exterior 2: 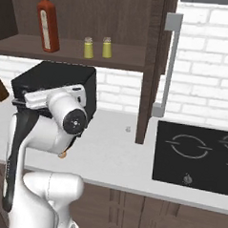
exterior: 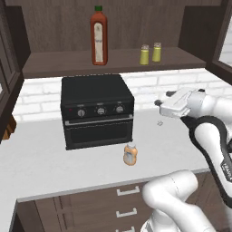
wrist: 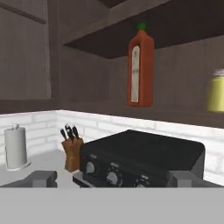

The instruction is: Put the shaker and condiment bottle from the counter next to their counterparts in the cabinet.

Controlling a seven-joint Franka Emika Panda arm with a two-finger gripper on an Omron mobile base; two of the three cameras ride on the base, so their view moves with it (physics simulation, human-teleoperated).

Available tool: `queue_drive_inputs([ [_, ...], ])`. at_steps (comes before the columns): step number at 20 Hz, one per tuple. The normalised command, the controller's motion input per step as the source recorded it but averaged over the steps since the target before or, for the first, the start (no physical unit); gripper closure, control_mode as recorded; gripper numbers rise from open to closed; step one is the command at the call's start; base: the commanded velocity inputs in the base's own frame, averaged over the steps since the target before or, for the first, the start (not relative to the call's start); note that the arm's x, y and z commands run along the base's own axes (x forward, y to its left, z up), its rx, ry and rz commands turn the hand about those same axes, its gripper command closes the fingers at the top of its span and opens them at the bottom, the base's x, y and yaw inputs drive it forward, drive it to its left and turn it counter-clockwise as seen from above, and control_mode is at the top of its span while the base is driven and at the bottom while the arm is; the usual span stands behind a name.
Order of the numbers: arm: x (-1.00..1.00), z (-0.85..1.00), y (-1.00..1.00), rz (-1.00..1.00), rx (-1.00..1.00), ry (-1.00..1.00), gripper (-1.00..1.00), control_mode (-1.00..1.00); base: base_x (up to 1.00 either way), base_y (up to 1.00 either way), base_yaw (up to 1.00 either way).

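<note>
My claw (exterior: 159,103) hangs wide open and empty, right of the black toaster oven (exterior: 97,110) and above the white table (exterior: 41,165). The peach condiment bottle (exterior: 130,154) stands on the table just in front of the oven. Above the oven, on the cabinet (exterior: 115,61) shelf, two yellow-green shakers (exterior: 150,53) stand side by side, right of the tall red bottle (exterior: 99,37).
</note>
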Motion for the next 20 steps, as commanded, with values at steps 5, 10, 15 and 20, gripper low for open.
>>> queue_drive_inputs([
  [5, -0.6, -0.68, -0.02, 0.24, -0.18, 0.22, -1.0, -1.0, 0.0, 0.0, 0.0],
  [10, -0.44, -0.51, -0.04, 0.1, -0.15, 0.07, -1.0, -1.0, 0.0, 0.0, 0.0],
  [15, -0.37, -0.97, 0.31, 0.09, 0.08, -0.26, -1.0, -1.0, 0.0, 0.0, 0.0],
  [20, -0.08, -1.0, 0.35, 0.11, 0.08, -0.29, -1.0, -1.0, 0.0, 0.0, 0.0],
])
